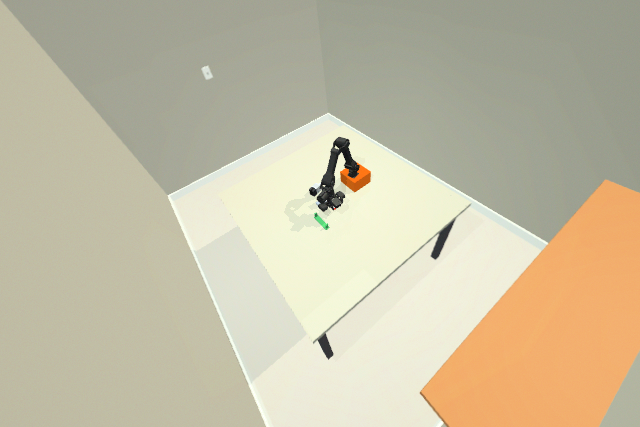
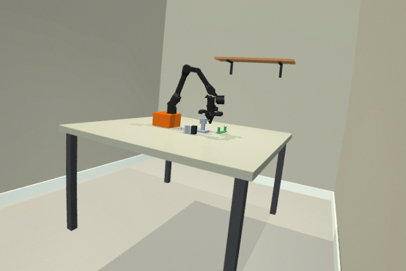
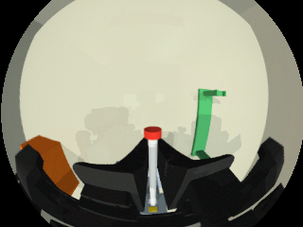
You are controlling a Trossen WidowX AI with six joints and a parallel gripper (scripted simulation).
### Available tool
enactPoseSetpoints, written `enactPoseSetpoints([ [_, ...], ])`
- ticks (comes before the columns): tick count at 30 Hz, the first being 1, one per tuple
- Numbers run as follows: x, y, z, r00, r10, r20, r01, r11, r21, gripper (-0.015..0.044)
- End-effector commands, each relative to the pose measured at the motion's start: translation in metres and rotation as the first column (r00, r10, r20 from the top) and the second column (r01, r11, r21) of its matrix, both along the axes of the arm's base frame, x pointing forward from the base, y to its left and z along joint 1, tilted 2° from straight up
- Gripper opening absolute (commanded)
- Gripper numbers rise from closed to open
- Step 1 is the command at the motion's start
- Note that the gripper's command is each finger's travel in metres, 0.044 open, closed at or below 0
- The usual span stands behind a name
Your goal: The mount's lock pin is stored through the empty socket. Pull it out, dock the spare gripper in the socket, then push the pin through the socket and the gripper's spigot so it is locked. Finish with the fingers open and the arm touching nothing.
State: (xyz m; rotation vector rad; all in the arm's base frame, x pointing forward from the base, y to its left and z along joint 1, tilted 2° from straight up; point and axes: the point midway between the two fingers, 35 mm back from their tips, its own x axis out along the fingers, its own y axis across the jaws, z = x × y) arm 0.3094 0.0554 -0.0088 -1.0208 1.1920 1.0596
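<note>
My gripper points down beside the upper part of the pale blue-grey mount. It is shut on the lock pin, which has a red head, a pale shaft and a yellow part at its lower end. The head stands out beyond the fingertips. The fingers hide much of the mount in the wrist view, so I cannot tell whether the pin is still in the socket. The spare gripper, a light grey block with a black end, lies on the table to the left of the mount in the exterior view.
A green rack with upright ends stands on the table beyond the mount. The arm's orange base block stands behind. A wall shelf is far off.
</note>
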Motion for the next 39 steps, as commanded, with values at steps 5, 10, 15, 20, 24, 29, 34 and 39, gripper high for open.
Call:
enactPoseSetpoints([
  [5,0.001,0.006,-0.001,1.000,-0.006,0.000,0.006,1.000,-0.002,0.0000],
  [10,0.003,0.010,0.000,1.000,-0.006,-0.001,0.006,1.000,-0.002,0.0000],
  [15,0.003,0.015,0.000,1.000,-0.006,-0.001,0.006,1.000,-0.003,0.0000],
  [20,0.004,0.019,-0.001,1.000,-0.006,-0.001,0.006,1.000,-0.004,0.0000],
  [24,0.005,0.022,-0.001,1.000,-0.006,0.000,0.006,1.000,-0.004,0.0000],
  [29,0.006,0.026,0.000,1.000,-0.006,0.000,0.006,1.000,-0.005,0.0000],
  [34,0.007,0.030,0.001,1.000,-0.006,0.000,0.006,1.000,-0.005,0.0000],
  [39,0.008,0.035,0.002,1.000,-0.006,-0.001,0.006,1.000,-0.006,0.0000],
])
